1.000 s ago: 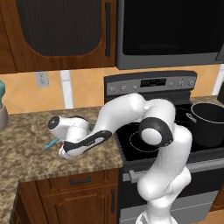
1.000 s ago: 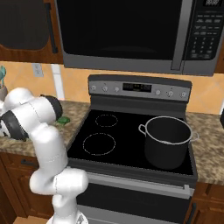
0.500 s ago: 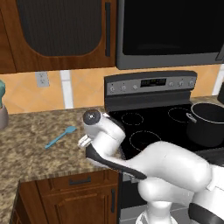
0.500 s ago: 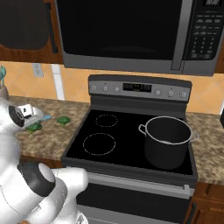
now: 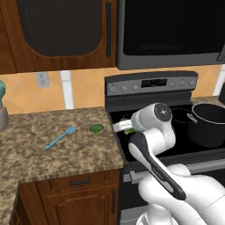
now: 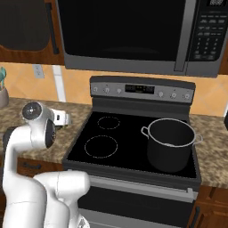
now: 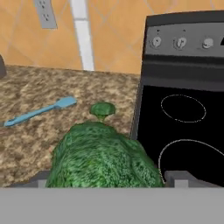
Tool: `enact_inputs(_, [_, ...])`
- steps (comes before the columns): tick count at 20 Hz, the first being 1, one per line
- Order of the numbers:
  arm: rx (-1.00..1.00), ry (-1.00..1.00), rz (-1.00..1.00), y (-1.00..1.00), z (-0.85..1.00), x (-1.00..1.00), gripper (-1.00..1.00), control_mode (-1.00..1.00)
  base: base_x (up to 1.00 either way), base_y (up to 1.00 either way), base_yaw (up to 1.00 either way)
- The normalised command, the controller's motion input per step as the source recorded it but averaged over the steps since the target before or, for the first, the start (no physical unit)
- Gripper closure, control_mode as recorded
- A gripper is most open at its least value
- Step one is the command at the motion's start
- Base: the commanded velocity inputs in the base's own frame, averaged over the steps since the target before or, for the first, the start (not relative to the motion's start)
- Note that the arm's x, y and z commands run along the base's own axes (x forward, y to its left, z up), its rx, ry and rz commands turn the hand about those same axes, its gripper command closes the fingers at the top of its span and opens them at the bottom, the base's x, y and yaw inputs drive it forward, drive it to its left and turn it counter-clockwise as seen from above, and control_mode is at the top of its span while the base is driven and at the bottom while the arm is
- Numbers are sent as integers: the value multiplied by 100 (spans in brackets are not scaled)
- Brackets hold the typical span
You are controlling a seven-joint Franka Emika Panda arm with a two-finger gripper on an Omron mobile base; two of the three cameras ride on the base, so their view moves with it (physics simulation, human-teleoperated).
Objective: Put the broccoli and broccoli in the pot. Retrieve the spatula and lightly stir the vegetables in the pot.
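One broccoli (image 7: 103, 159) looms large in the hand view, and my gripper (image 7: 107, 178) is shut on it. In the left base view the gripper (image 5: 119, 127) hangs over the stove's left edge with green of the held broccoli (image 5: 129, 131) showing beside it. The gripper (image 6: 65, 119) also shows at the left of the right base view. The other broccoli (image 5: 96, 128) (image 7: 103, 109) lies on the granite counter near the stove. Left of it lies the light-blue spatula (image 5: 60, 137) (image 7: 39, 111). The dark pot (image 5: 211, 125) (image 6: 171, 142) stands on the stove's front right burner, far from the gripper.
The black stovetop (image 6: 120, 136) has bare burners on its left half. A raised control panel (image 5: 151, 82) runs along its back, with a microwave (image 6: 133, 33) above. My own white arm (image 5: 151, 149) crosses the stove's front left. A wall socket (image 7: 45, 13) sits on the backsplash.
The arm has swung from the counter beside the spatula rightwards to the stove's left edge. A broccoli has come off the counter in the gripper.
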Motion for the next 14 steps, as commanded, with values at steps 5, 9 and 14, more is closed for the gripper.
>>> enact_inputs(5, [36, 1, -29, -100, 84, 0, 100, -100, 0, 0, 0])
enact_inputs(9, [23, 10, -23, -100, 60, 0, 100, -100, 0, 0, 0])
enact_inputs(14, [11, 19, -17, -100, 43, -2, 100, -100, 0, 0, 0])
